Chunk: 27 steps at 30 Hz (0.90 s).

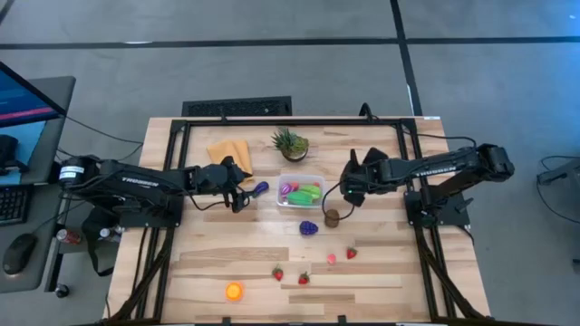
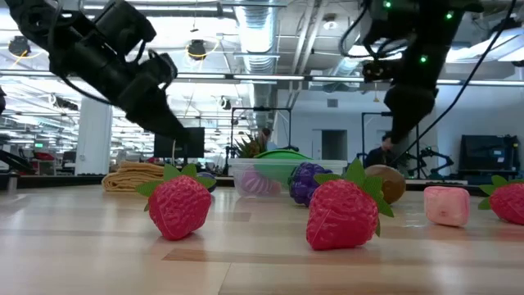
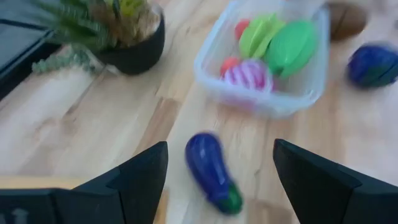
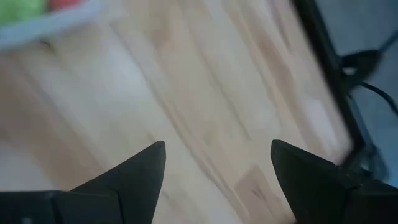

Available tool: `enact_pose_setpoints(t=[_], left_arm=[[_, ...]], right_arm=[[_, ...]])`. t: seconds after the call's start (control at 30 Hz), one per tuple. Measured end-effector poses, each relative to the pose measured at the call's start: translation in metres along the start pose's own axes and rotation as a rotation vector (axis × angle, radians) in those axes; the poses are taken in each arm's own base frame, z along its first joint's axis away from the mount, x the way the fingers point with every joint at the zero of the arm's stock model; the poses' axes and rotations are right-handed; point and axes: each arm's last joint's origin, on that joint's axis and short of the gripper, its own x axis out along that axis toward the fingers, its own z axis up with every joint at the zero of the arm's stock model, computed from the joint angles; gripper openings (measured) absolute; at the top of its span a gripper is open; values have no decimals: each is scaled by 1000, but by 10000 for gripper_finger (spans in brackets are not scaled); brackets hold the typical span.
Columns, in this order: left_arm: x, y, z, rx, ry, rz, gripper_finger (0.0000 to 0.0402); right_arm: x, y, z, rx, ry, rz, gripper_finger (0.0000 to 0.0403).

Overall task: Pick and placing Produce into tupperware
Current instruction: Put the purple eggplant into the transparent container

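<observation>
Both jaws spread and empty, I judge my left gripper (image 3: 221, 171) is approaching the glossy purple toy eggplant (image 3: 211, 171) lying just beside the clear plastic rectangular tupperware (image 3: 298, 99), needing descent and closing next.

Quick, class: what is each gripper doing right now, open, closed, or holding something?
Left gripper: open, empty, fingers raised near the purple eggplant on the table.
Right gripper: open, empty, over bare table.

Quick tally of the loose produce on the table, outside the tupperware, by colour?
Red strawberries: 3
Purple (eggplant, grape bunch): 2
Pink piece: 1
Brown kiwi: 1
Orange fruit: 1
Total: 8
</observation>
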Motion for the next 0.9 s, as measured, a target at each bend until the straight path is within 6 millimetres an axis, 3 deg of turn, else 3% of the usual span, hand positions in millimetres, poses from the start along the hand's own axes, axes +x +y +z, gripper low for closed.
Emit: enact_pose_setpoints(t=[0.27, 0.9], left_arm=[[21, 0, -9, -7, 34, 85, 284], [80, -11, 3, 16, 259, 79, 284]], right_arm=[[0, -2, -2, 7, 4, -45, 286], [0, -3, -2, -4, -6, -85, 286]])
